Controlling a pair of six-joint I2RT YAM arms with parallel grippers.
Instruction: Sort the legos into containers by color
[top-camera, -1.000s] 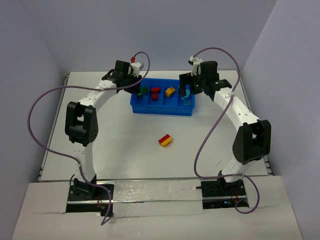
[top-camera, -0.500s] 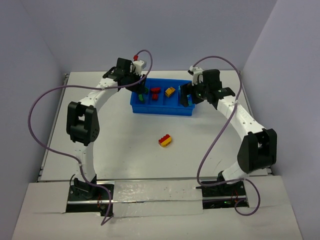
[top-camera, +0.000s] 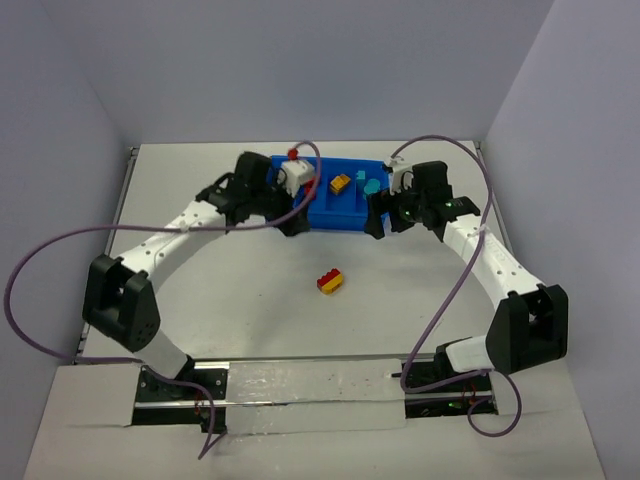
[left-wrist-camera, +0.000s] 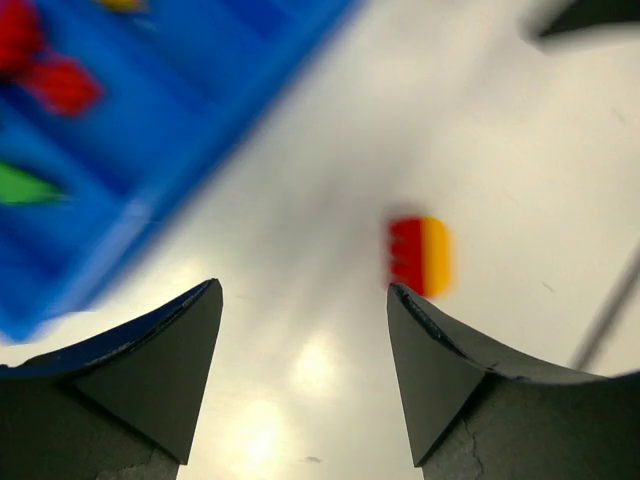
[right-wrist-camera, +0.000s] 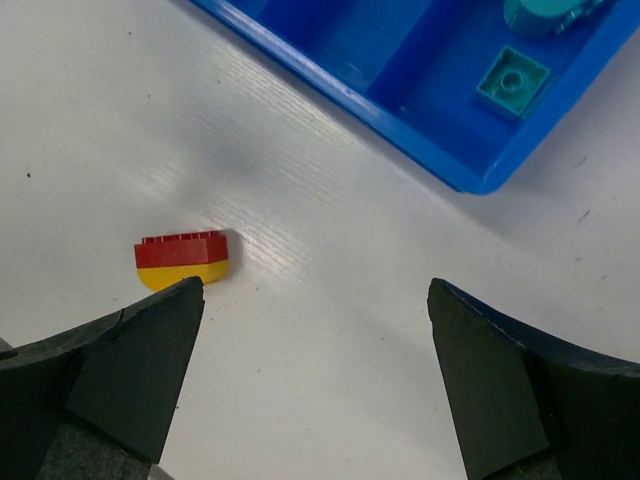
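A joined red-and-yellow lego (top-camera: 329, 282) lies on the white table in front of the blue tray of containers (top-camera: 335, 212). In the left wrist view my left gripper (left-wrist-camera: 303, 290) is open and empty above the table. The red-and-yellow lego (left-wrist-camera: 420, 257) is just beyond its right finger, and the tray (left-wrist-camera: 150, 150) holds red legos (left-wrist-camera: 60, 85) and a green one (left-wrist-camera: 20, 185). My right gripper (right-wrist-camera: 315, 288) is wide open and empty, with that lego (right-wrist-camera: 183, 259) by its left fingertip. Teal legos (right-wrist-camera: 512, 80) lie in the tray's end compartment (right-wrist-camera: 400, 90).
A yellow-orange lego (top-camera: 340, 183) and a teal piece (top-camera: 372, 185) show in the tray between the two wrists. My left gripper (top-camera: 297, 222) and right gripper (top-camera: 377, 222) flank the tray's near edge. Purple cables loop beside both arms.
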